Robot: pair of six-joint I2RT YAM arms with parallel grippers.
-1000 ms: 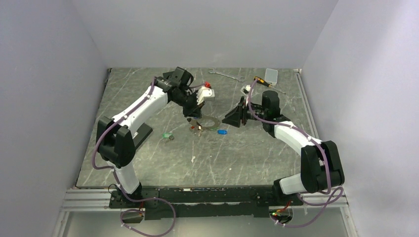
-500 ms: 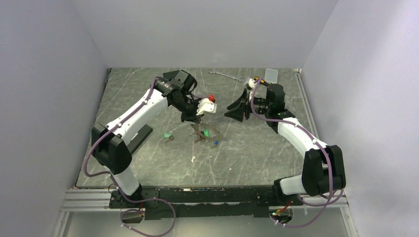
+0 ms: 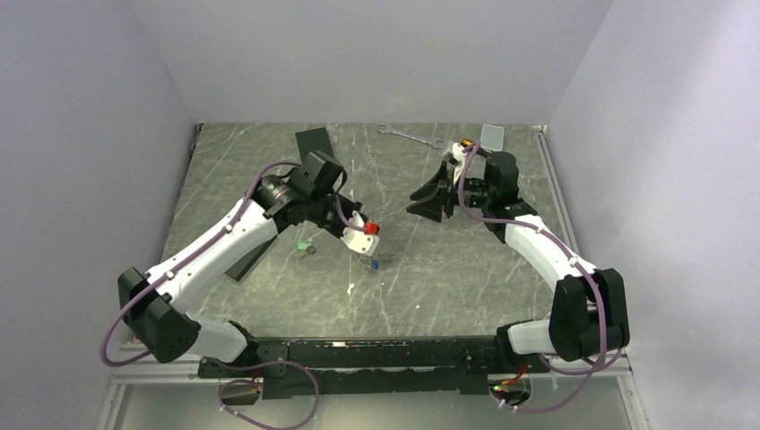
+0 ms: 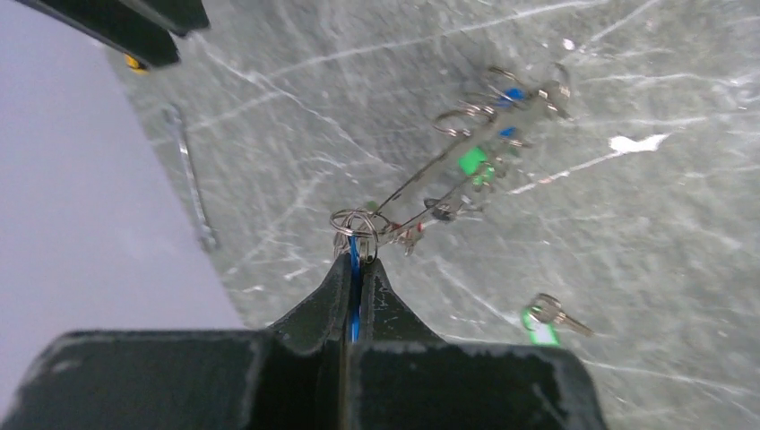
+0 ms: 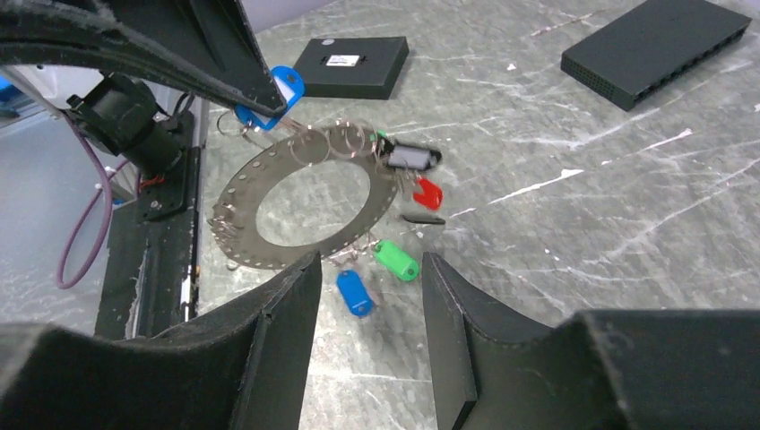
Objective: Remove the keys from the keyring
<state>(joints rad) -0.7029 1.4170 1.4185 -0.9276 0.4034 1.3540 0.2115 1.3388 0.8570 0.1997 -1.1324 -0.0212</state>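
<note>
1 green key (image 3: pixel 305 248) lay free, left of the keyring (image 5: pixel 237 202); the other keys (image 4: pixel 484 152) were not yet off it. The left gripper (image 4: pixel 356 264), clamped on a blue tag (image 5: pixel 273 94), held the keyring dangling. The right gripper (image 5: pixel 369 264) gaped empty right of it. Since 0.5 s earlier, the left arm had drawn the keyring nearer its base.

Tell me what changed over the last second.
The left gripper, shut on a blue-tagged key, lifted the keyring higher and carried it toward the near edge. The right gripper rose, open. The loose green-tagged key stayed put.
</note>
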